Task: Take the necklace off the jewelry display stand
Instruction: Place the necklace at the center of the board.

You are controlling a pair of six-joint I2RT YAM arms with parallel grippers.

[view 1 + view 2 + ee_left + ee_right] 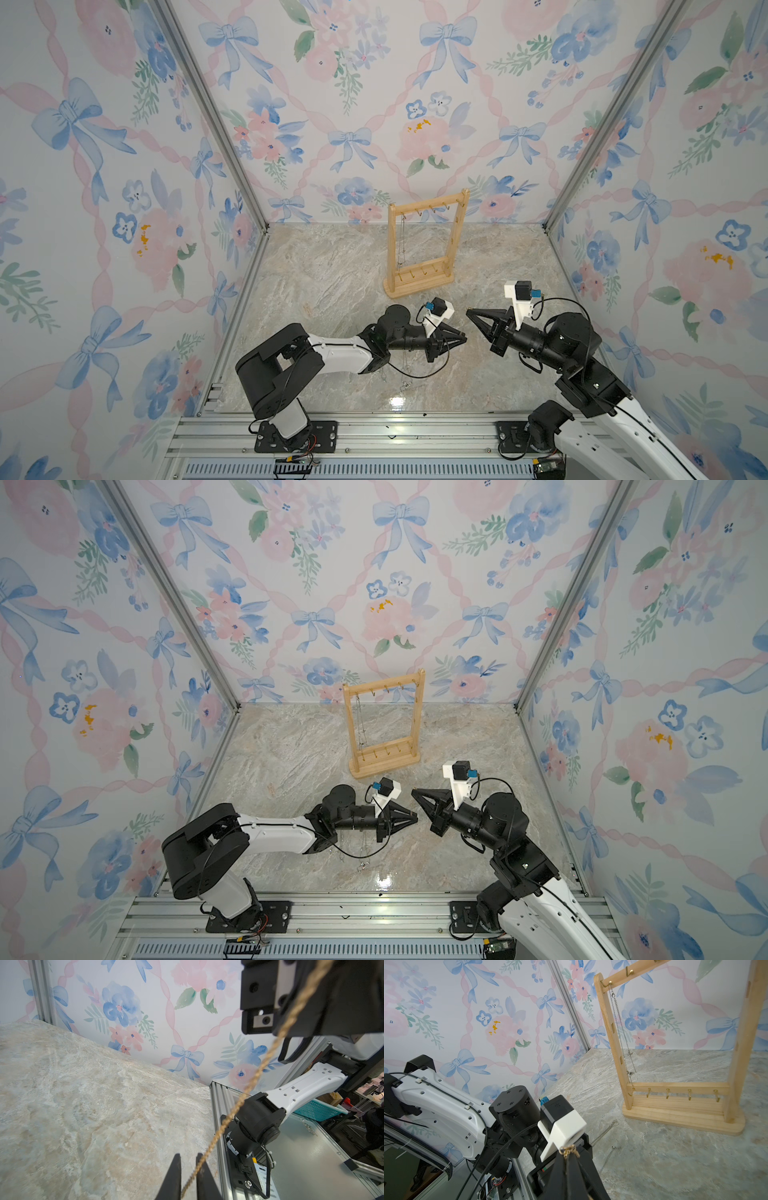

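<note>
Right wrist: right gripper clamps gold necklace; left gripper slightly parted around it; stand well apart.

Floral wallpaper walls, marble tabletop

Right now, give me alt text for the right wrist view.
A thin silver chain necklace hangs from the end hook of a light wooden jewelry display stand on a marbled tabletop. In front, the right gripper pinches a gold chain.

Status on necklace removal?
Right end effector shut on gold necklace; left end effector slightly open around it. Silver necklace hangs on stand. Loose chains on table.
</note>
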